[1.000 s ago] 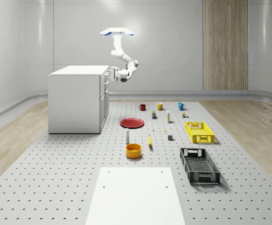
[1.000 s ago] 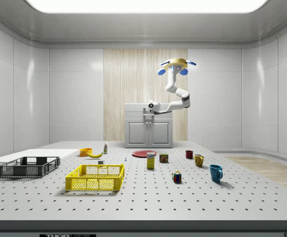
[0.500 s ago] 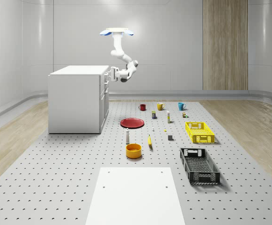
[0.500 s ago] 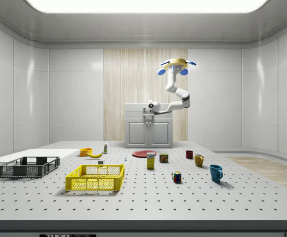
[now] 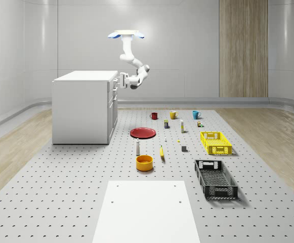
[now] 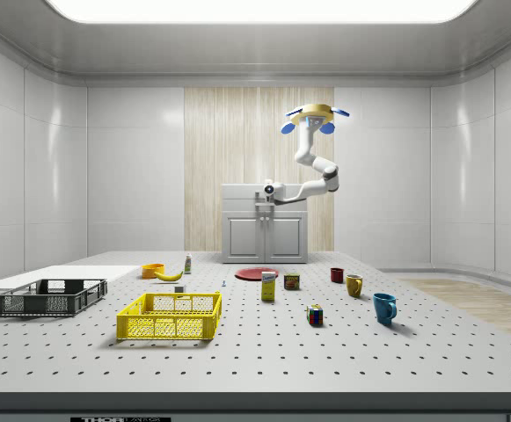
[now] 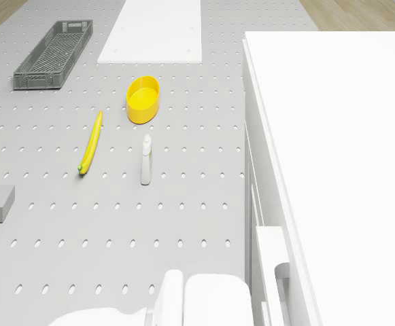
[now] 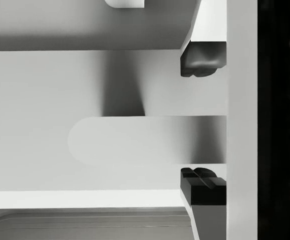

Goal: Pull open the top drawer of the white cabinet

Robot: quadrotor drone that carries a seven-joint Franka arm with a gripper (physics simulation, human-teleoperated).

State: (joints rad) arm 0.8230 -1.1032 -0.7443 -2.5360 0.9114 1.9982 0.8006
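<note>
Currently, your drone hovers beside the white cabinet, gripper spread wide astride the top drawer's handle, drawer front at the cabinet's 3 o'clock face.

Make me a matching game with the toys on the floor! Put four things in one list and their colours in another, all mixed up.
Things:
1. round flat plate
2. long mesh crate nearest the white mat
3. mug farthest from the white cabinet
4. small round bowl

Colours:
A. blue
B. orange-yellow
C. red
D. black

Pairs: 1-C, 2-D, 3-A, 4-B
</note>
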